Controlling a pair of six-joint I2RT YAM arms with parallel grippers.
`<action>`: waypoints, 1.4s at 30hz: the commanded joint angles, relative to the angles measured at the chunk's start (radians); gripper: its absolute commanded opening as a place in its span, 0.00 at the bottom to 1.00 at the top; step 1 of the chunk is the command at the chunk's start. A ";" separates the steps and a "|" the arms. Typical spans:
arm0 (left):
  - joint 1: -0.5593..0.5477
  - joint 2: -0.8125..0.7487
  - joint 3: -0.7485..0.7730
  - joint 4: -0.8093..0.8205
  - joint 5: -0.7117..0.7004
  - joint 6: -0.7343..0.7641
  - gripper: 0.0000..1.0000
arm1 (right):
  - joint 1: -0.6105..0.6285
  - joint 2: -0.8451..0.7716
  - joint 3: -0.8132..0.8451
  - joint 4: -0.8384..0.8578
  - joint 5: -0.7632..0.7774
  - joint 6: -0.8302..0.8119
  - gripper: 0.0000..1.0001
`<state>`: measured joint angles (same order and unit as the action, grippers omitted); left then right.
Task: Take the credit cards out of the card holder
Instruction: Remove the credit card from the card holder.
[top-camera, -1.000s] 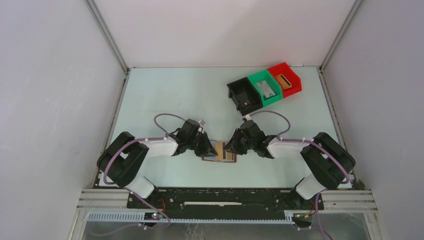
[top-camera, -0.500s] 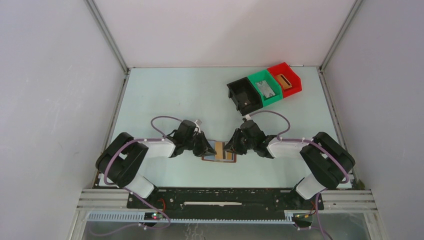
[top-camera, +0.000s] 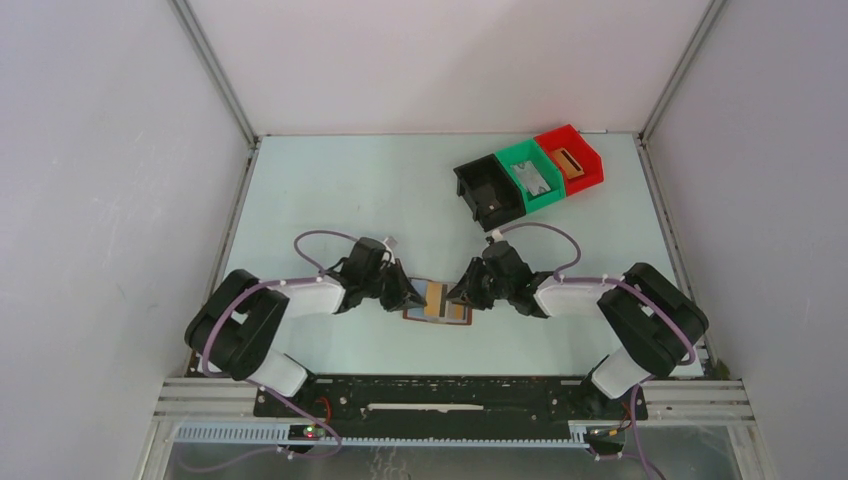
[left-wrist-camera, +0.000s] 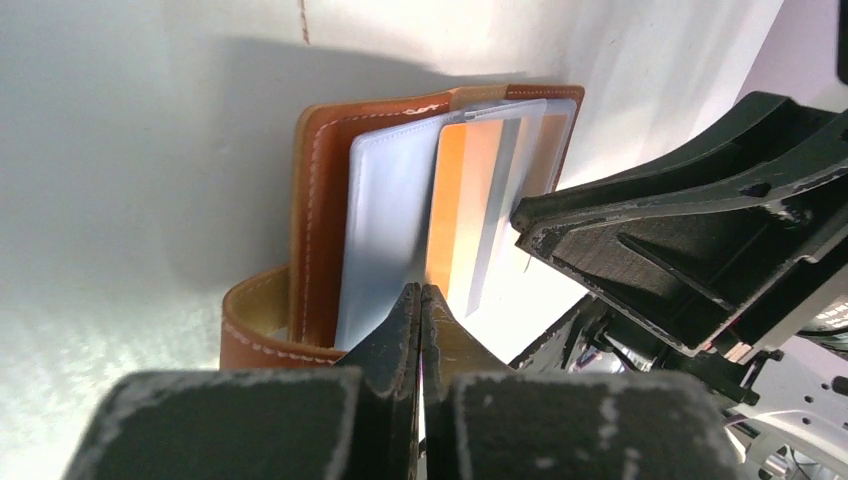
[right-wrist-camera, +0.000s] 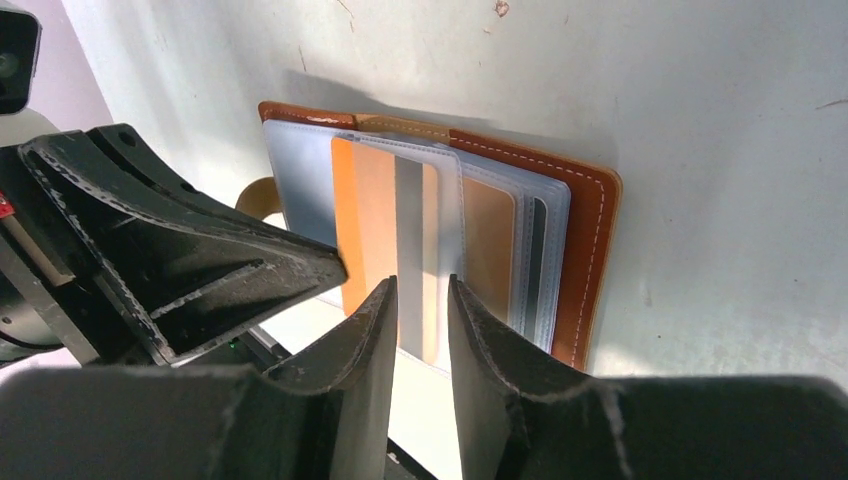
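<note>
The brown card holder (top-camera: 455, 314) lies open on the table between my grippers, its rim showing in both wrist views (left-wrist-camera: 315, 200) (right-wrist-camera: 587, 240). A tan-orange credit card (right-wrist-camera: 348, 220) with a grey stripe sticks partly out of a clear sleeve toward the left (left-wrist-camera: 455, 200). My left gripper (left-wrist-camera: 421, 292) is shut at that card's edge, next to the pale blue panel (left-wrist-camera: 385, 220). My right gripper (right-wrist-camera: 418, 285) is open, its jaws over the sleeve's near edge. More cards (right-wrist-camera: 488, 240) sit in sleeves further right.
A black bin (top-camera: 489, 192), a green bin (top-camera: 532, 174) holding a greyish card, and a red bin (top-camera: 570, 158) holding a tan card stand at the back right. Grey walls enclose the table. The two grippers nearly touch over the wallet.
My left gripper has drawn back to the left, and the tan-orange card has slid left with it, further out of its sleeve. The right gripper has stayed at the wallet.
</note>
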<state>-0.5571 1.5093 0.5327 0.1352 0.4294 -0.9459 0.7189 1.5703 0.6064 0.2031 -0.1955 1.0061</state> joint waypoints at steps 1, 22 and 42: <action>0.035 -0.062 -0.006 -0.027 -0.017 0.050 0.00 | -0.012 0.051 -0.054 -0.054 0.027 0.001 0.34; 0.043 -0.031 0.027 -0.078 0.023 0.124 0.35 | -0.006 -0.021 -0.057 -0.054 0.031 -0.011 0.35; 0.046 -0.015 0.034 -0.019 0.065 0.091 0.31 | 0.018 -0.088 -0.038 0.010 0.003 -0.030 0.36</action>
<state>-0.5163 1.4925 0.5350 0.0818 0.4603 -0.8471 0.7284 1.4666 0.5518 0.1909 -0.1944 0.9932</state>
